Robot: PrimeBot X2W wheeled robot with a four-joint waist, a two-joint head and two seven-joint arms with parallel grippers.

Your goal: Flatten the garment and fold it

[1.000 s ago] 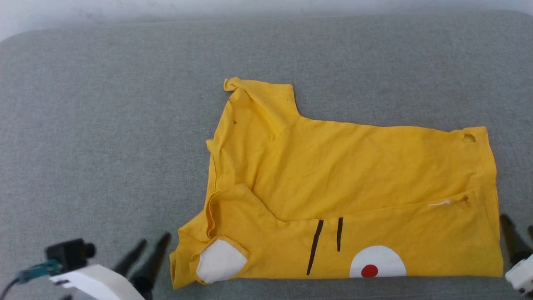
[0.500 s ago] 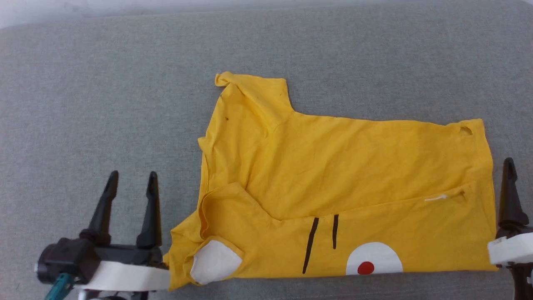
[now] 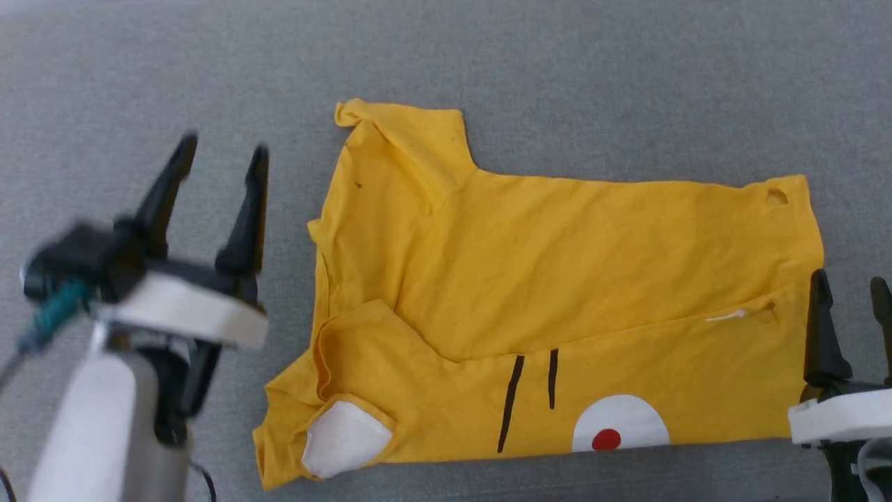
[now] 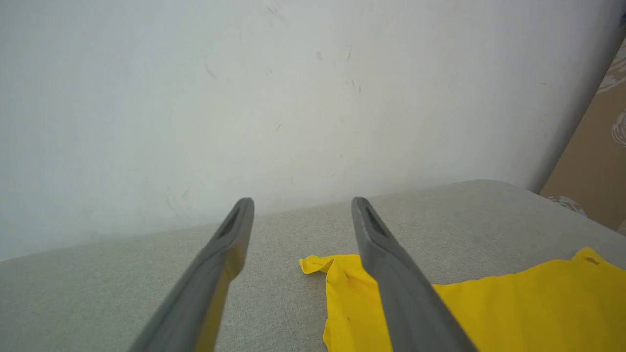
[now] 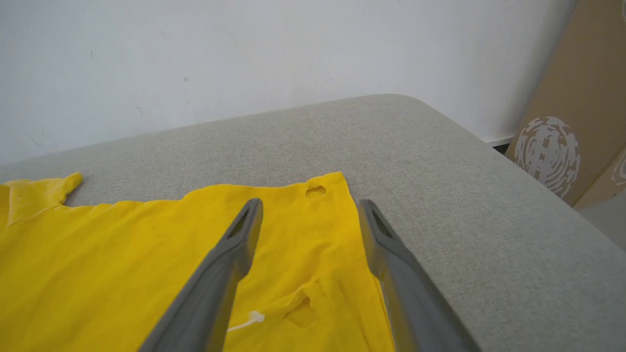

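The right pincer [image 5: 309,204] is held over a yellow shirt [image 5: 122,254]. Its two grey fingers [image 5: 220,274] are spread wide apart, and nothing is gripped between them. The shirt is spread on a grey table [image 5: 440,195]. A small hole [image 5: 315,192] is seen in the shirt's far corner, between the fingertips. A second hole [image 5: 301,313] and a white thread [image 5: 244,322] are seen lower down between the fingers. A sleeve [image 5: 34,193] is seen at the far left. A white wall [image 5: 244,58] is seen behind the table. A brown board [image 5: 577,98] with a white print [image 5: 547,154] is seen at the right.
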